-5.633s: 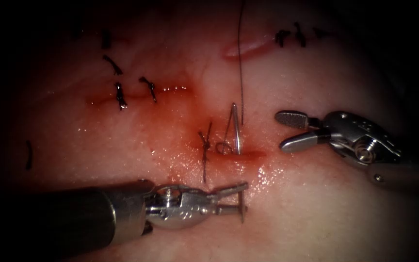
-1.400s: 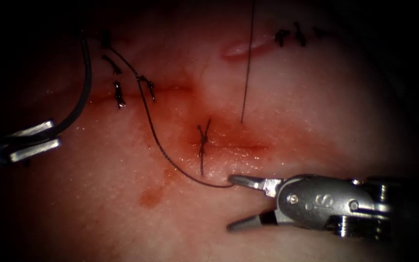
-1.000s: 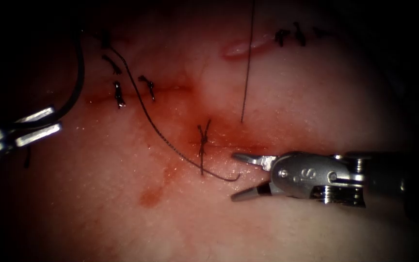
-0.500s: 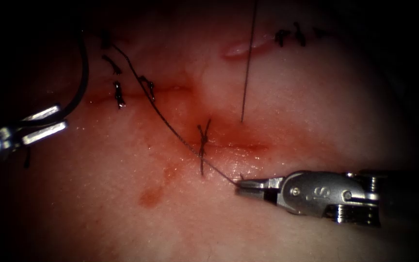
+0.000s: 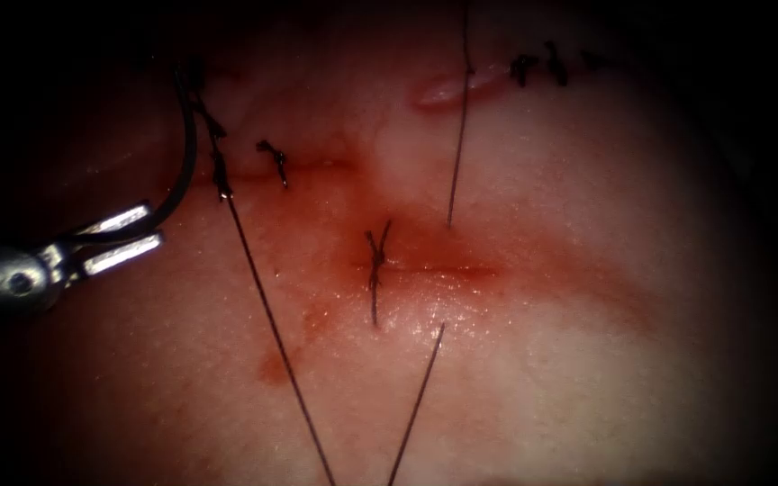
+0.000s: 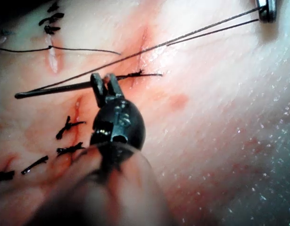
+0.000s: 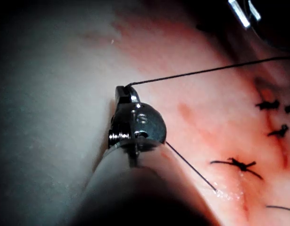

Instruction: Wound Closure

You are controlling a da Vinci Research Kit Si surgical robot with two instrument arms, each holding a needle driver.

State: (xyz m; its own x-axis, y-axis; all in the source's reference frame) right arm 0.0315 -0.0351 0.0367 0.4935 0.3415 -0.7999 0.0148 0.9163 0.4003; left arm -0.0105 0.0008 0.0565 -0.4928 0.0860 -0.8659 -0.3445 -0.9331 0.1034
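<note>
My left tool [image 5: 151,227] is at the far left, jaws shut on the dark curved needle [image 5: 189,153] near one end of its curve. The needle arcs upward, free of the tissue [image 5: 587,360], left of the cut [image 5: 447,270]. My left jaws [image 6: 107,81] clamp the needle [image 6: 55,88] in the left wrist view. Thread [image 5: 263,301] runs taut from the needle's upper end down past the picture's lower edge. A second strand [image 5: 416,405] rises to the tissue just below the cut. My right tool [image 7: 122,90] is shut on the thread [image 7: 206,70].
A tied stitch [image 5: 376,261] crosses the cut's left end, with red fluid around it. Another strand [image 5: 456,135] drops from the top into the tissue above the cut. Older dark stitches [image 5: 272,160] lie at the upper left and upper right [image 5: 542,65].
My right tool shut on the thread below the cut and drew it down out of the endoscope picture, pulling it taut. My left tool moved slightly right with the needle.
</note>
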